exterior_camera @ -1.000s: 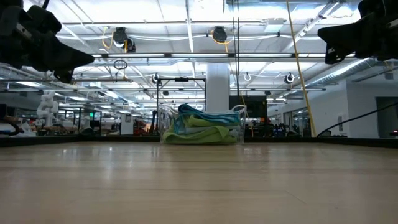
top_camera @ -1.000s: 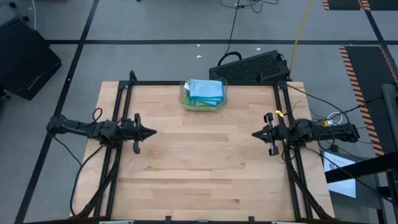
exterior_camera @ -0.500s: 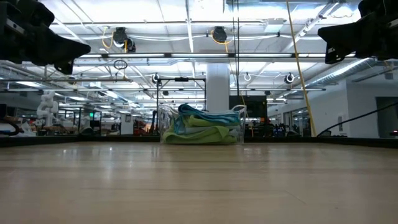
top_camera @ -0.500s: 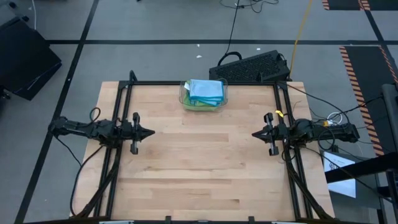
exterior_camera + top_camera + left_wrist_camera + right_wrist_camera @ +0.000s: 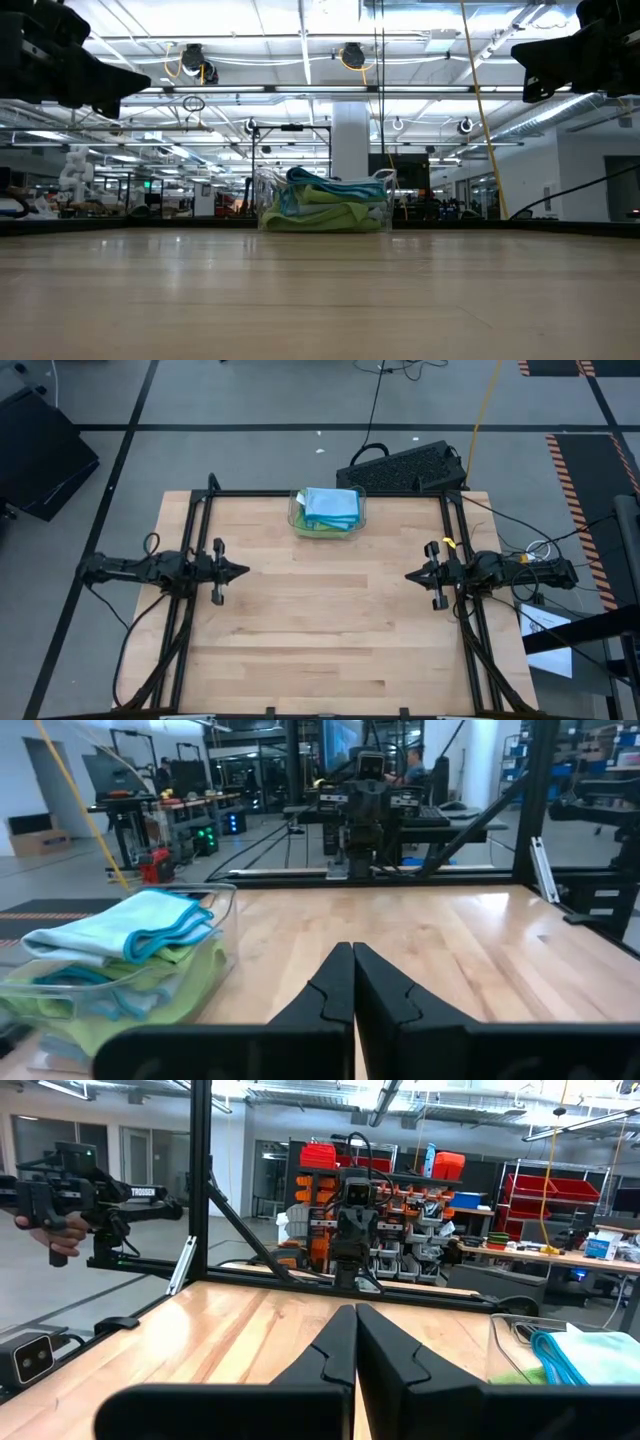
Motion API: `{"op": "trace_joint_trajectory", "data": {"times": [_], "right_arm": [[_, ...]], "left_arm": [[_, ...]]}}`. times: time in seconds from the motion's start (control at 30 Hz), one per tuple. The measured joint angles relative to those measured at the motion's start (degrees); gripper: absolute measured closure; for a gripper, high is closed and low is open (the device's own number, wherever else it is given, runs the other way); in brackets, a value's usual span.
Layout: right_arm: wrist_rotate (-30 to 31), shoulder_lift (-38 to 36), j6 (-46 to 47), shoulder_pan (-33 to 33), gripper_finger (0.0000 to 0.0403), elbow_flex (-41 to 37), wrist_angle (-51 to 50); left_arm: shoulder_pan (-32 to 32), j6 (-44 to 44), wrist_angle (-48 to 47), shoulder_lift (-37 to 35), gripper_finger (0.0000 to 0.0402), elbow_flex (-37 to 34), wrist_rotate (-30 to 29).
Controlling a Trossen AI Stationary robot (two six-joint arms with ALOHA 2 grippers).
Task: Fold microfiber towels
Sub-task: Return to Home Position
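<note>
The microfiber towels point(image 5: 330, 507), light blue on top of lime green, lie piled in a clear plastic bin point(image 5: 296, 520) at the middle of the table's far edge. The low view shows the pile point(image 5: 325, 205) the same way. My left gripper point(image 5: 245, 571) hovers level at the table's left edge, shut and empty, pointing toward the table's middle. My right gripper point(image 5: 408, 575) hovers at the right edge, also shut and empty, facing the left one. Each wrist view shows the fingertips closed together, at the left gripper point(image 5: 352, 948) and the right gripper point(image 5: 355, 1310), with the towels point(image 5: 130, 935) off to one side.
Bare wooden tabletop point(image 5: 320, 620) spreads between the two arms. Black frame rails point(image 5: 190, 540) run along the left and right sides. A black case point(image 5: 405, 465) lies on the floor beyond the far edge. A person's hand point(image 5: 60, 1230) holds a device in the room behind.
My left gripper has rolled a little about its own pointing line and its arm has swung slightly, while it stays shut at the left edge. The towels and bin have not moved.
</note>
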Motion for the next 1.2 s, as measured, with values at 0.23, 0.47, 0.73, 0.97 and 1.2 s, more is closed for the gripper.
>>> {"op": "trace_joint_trajectory", "data": {"times": [0.23,0.47,0.73,0.97,1.2], "right_arm": [[0.00,0.00,0.00,0.00,0.0403,0.00,-0.01],[0.00,0.00,0.00,0.00,0.0403,0.00,0.00],[0.00,0.00,0.00,0.00,0.0403,0.00,0.00],[0.00,0.00,0.00,0.00,0.0403,0.00,0.00],[0.00,0.00,0.00,0.00,0.0403,0.00,0.00]], "left_arm": [[3.83,1.26,-0.20,0.01,0.0400,-0.04,2.17],[5.09,1.55,-0.59,0.02,0.0395,-0.04,4.78],[4.84,-3.35,-0.22,0.02,0.0398,-0.11,4.77],[4.84,-3.17,0.10,0.02,0.0383,-0.17,4.64],[4.84,-3.09,0.18,0.02,0.0371,-0.17,4.60]]}}
